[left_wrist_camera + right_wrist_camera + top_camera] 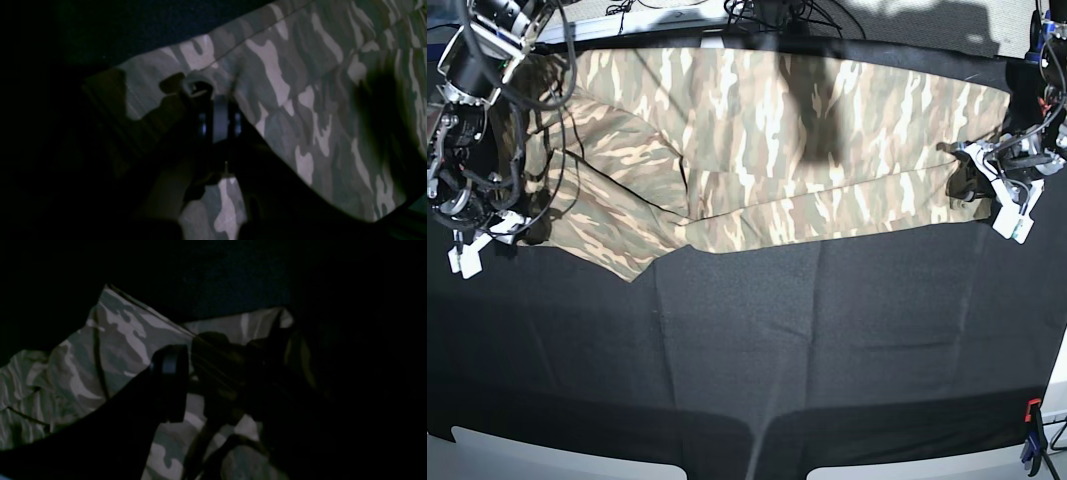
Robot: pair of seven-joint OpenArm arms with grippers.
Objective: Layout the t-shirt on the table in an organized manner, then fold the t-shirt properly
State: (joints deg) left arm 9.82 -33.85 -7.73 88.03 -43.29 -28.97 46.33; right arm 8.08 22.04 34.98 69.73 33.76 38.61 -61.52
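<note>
Left pincer [975, 172] clamps soft camouflage t-shirt [757, 130] — creased.

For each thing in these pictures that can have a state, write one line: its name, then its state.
t-shirt: spread across the far side of the table, partly folded lengthwise, one sleeve sticking out.
table: covered in black cloth, clamped at the near edge.
left tool: shut, pinching the shirt's edge.
right tool: jaws apart at the shirt's other end; hold unclear.

The t-shirt [757, 150], printed in tan, cream and olive camouflage, is spread wide along the far part of the table [827, 340]. One sleeve is folded over and creased. The table is covered with black cloth.
</note>
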